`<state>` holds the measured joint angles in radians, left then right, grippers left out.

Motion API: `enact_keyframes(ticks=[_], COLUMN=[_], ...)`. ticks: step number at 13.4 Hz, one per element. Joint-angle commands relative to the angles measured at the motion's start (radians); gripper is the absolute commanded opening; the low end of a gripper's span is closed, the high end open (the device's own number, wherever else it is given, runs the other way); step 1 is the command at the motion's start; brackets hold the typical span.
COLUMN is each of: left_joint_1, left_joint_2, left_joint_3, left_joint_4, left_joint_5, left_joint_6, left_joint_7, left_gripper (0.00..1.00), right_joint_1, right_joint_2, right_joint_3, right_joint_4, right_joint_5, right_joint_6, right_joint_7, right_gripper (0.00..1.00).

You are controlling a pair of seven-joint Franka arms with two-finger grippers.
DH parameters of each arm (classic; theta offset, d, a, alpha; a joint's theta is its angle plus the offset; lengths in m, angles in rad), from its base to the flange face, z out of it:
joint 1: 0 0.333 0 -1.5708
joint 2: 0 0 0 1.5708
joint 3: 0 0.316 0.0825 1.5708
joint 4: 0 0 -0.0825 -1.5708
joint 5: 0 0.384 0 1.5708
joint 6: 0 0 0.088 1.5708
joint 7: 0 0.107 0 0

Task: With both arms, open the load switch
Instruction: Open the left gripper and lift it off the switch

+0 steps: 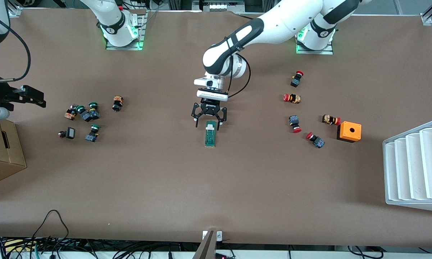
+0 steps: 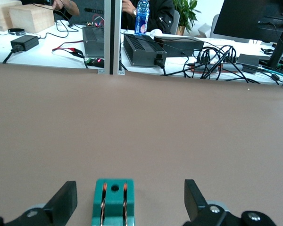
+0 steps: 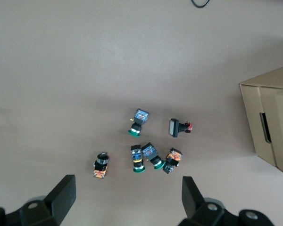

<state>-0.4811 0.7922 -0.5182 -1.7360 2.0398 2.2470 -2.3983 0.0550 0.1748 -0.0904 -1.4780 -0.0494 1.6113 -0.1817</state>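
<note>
Dark-green narrow rectangular load switch is lying between the wide-open, empty left gripper fingers. Right gripper is hovering wide open, empty, over green-capped push buttons, well apart from the switch.

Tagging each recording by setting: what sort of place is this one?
Probably a robotics lab bench: a brown-covered table with two arm bases bolted along one edge, scattered push buttons, and a neighbouring desk with power supplies and tangled cables.
</note>
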Motion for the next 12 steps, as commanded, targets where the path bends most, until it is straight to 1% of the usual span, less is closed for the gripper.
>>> enact_keyframes(ticks=[1, 3, 5, 8, 10, 12], left_joint_1=[0.083, 0.165, 0.249, 0.292, 0.314, 0.347], left_joint_2=[-0.1, -0.148, -0.174, -0.231, -0.277, -0.297], left_joint_3=[-0.012, -0.049, -0.089, -0.091, -0.091, -0.086], left_joint_4=[-0.019, -0.019, -0.014, -0.011, -0.011, -0.002], left_joint_5=[-0.128, -0.266, -0.448, -0.793, -1.032, -1.201], left_joint_6=[0.13, 0.21, 0.261, 0.276, 0.261, 0.225], left_joint_7=[0.149, 0.29, 0.472, 0.751, 0.919, 1.067], left_gripper=[1.0, 1.0, 1.0, 1.0, 1.0, 1.0], right_joint_1=[-0.003, 0.003, 0.034, 0.048, 0.048, 0.049], right_joint_2=[0.023, 0.023, 0.02, 0.014, 0.008, -0.009], right_joint_3=[0.001, 0.003, 0.004, 0.001, 0.006, 0.008], right_joint_4=[0.047, 0.048, 0.048, 0.048, 0.05, 0.047], right_joint_5=[-0.026, -0.044, -0.081, -0.081, -0.041, 0.018], right_joint_6=[-0.008, -0.013, -0.021, -0.031, -0.028, -0.04], right_joint_7=[-0.018, -0.016, -0.015, -0.021, -0.013, -0.01], right_gripper=[0.99, 0.99, 0.99, 0.99, 0.99, 0.99])
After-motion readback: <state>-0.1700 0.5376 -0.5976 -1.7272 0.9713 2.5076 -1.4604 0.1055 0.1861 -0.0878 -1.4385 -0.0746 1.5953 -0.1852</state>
